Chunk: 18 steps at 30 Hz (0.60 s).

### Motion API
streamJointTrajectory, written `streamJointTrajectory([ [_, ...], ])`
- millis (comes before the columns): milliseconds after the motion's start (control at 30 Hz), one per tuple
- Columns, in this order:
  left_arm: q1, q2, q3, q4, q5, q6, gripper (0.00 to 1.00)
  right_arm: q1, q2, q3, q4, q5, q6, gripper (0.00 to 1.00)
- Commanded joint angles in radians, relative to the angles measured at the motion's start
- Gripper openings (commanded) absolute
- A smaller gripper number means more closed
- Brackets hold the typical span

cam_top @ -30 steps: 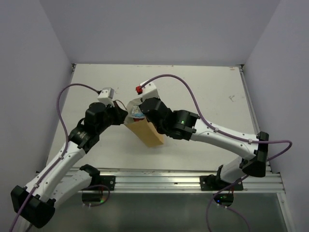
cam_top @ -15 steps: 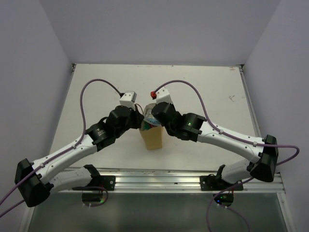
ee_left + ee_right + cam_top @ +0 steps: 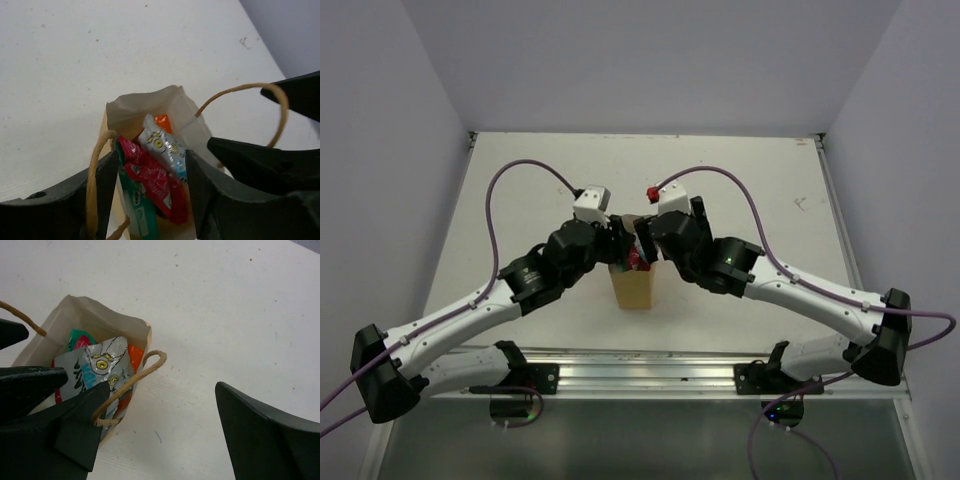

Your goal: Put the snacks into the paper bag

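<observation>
The tan paper bag [image 3: 633,288] stands upright in the middle of the table, mouth open. Inside it the left wrist view shows the snacks: a silvery-blue packet [image 3: 162,145], a red packet [image 3: 155,182], a teal bag [image 3: 137,212] and an orange corner [image 3: 163,120]. My left gripper [image 3: 152,157] is open just above the mouth, its fingers flanking the packets. My right gripper [image 3: 162,386] is open at the bag's right edge, one finger [image 3: 75,430] beside the loose handle [image 3: 135,377]. Both grippers [image 3: 618,250] [image 3: 650,243] meet over the bag. Neither holds anything.
White tabletop [image 3: 750,190] lies all around the bag, with pale walls on three sides. A metal rail [image 3: 650,375] runs along the near edge by the arm bases. Purple cables [image 3: 525,165] arch above both wrists.
The bag went from tilted to upright and shifted slightly right with both arms. Both grippers, shut at the bag's top before, have opened and let go.
</observation>
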State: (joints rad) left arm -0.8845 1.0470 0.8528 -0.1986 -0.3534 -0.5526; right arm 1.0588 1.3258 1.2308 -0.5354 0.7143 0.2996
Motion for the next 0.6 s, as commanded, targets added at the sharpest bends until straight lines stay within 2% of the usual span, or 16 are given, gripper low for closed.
streamJointTrajectory([
  [0,-0.028,-0.024,0.104,0.162,-0.036,0.091,0.61,-0.006,-0.086,0.006,0.104,-0.012,-0.049,0.91],
  [33,-0.028,-0.022,0.117,0.181,-0.026,0.105,0.69,-0.006,-0.115,0.003,0.109,-0.010,-0.063,0.91],
  [67,-0.033,-0.022,0.143,0.182,-0.030,0.126,0.72,-0.005,-0.129,0.002,0.109,-0.007,-0.066,0.91],
  [133,-0.048,-0.028,0.163,0.220,-0.045,0.143,0.74,-0.005,-0.175,0.009,0.106,0.030,-0.070,0.91],
  [233,-0.064,-0.068,0.195,0.165,-0.140,0.167,0.74,-0.003,-0.209,0.053,0.014,0.136,-0.036,0.92],
  [367,-0.065,-0.204,0.180,0.091,-0.463,0.213,0.78,-0.003,-0.255,0.085,-0.138,0.315,0.002,0.91],
  [467,-0.064,-0.252,0.146,0.073,-0.570,0.278,0.84,-0.005,-0.287,0.053,-0.221,0.399,0.032,0.92],
  [533,-0.050,-0.251,0.143,0.033,-0.567,0.284,0.90,-0.005,-0.318,0.035,-0.274,0.416,0.088,0.89],
  [567,-0.032,-0.248,0.141,0.019,-0.509,0.278,0.92,-0.005,-0.327,0.033,-0.296,0.428,0.111,0.90],
])
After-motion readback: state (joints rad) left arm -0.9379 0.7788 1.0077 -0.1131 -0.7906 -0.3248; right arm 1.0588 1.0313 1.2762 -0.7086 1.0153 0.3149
